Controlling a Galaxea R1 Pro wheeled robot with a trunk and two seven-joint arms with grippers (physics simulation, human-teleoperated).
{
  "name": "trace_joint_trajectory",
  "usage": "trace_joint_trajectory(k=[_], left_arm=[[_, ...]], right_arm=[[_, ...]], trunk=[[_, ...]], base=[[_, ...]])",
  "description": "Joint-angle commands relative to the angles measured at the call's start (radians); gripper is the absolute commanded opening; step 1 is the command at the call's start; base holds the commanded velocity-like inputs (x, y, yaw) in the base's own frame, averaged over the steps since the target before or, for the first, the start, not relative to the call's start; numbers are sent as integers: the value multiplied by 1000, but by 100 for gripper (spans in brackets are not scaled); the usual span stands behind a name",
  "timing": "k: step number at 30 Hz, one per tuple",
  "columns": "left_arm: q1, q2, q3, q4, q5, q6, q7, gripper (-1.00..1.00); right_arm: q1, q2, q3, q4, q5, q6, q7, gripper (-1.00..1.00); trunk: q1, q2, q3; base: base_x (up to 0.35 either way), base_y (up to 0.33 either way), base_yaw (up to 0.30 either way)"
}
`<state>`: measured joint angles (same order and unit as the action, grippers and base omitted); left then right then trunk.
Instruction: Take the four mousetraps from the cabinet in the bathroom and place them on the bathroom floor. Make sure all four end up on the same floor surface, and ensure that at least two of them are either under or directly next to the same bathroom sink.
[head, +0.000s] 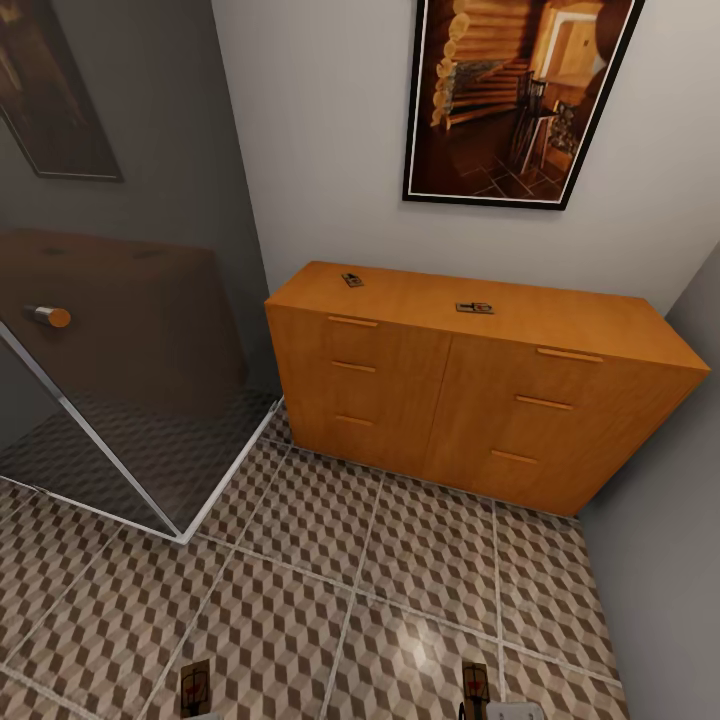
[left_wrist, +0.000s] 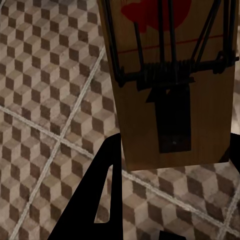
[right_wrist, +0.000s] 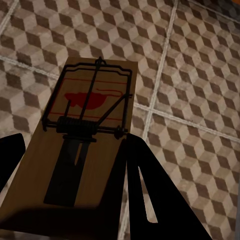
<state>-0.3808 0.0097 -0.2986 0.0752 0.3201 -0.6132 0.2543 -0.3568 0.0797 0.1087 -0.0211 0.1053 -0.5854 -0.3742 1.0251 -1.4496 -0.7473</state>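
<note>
Two mousetraps lie on the flat top of the orange-brown cabinet (head: 400, 385), one near its left end (head: 351, 279) and one near the middle (head: 475, 308). In the left wrist view my left gripper (left_wrist: 175, 150) is shut on a third mousetrap (left_wrist: 175, 75), held above the cube-patterned bathroom floor (left_wrist: 45, 100). In the right wrist view my right gripper (right_wrist: 75, 145) is shut on a fourth mousetrap (right_wrist: 85, 150), also above the tiles. Both held mousetraps show at the lower edge of the head view, the left one (head: 195, 686) and the right one (head: 475, 688).
A glass shower screen (head: 130, 380) with a round knob (head: 48, 316) stands at the left, its metal base rail meeting the floor in a corner. A framed picture (head: 515, 95) hangs above the cabinet. A grey wall (head: 660, 520) closes the right side.
</note>
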Motion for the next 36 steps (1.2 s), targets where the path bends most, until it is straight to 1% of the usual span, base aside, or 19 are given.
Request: trace_joint_trajectory(k=[1, 36], left_arm=[[-1, -1, -8, 3, 0, -3, 8, -100], [-1, -1, -8, 3, 0, -3, 8, -100]], right_arm=[[-1, 0, 3, 1, 7, -1, -5, -100], [-1, 0, 3, 1, 7, -1, -5, -100]], trunk=[[0, 0, -1], [0, 0, -1]], base=[[0, 0, 0], [0, 0, 0]])
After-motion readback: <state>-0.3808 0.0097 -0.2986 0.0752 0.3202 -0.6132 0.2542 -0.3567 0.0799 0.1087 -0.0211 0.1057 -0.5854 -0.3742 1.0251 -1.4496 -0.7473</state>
